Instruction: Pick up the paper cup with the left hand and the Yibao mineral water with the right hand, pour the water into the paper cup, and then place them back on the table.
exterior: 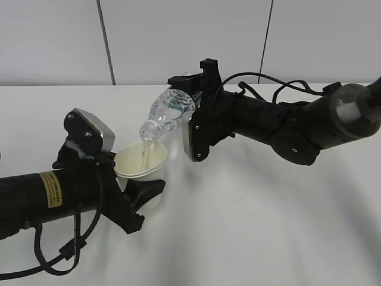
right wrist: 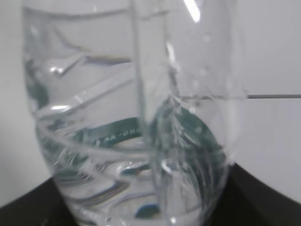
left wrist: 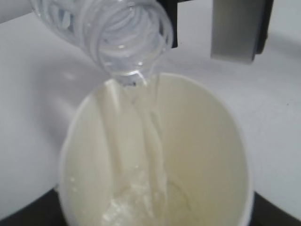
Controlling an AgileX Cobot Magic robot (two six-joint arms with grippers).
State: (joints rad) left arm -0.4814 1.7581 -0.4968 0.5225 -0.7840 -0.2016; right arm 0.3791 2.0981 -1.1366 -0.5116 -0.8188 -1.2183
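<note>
- Yibao mineral water (exterior: 169, 113) is tilting mouth-down over the paper cup (exterior: 141, 170), gripped by the right end effector (exterior: 190, 113).
- Water (left wrist: 150, 141) is streaming into the cup, pooling at its bottom.
- Left end effector (exterior: 128, 185) is clasping the cup above the white desk (exterior: 268, 226).
- Nothing else is crowding the two arms.

Behind the far edge of the white matte table (exterior: 250, 232) rises a pale grey panelled wall (exterior: 184, 39), split by two thin dark vertical seams, one left of centre and one right, under soft, even light that leaves faint shadows on the tabletop.
</note>
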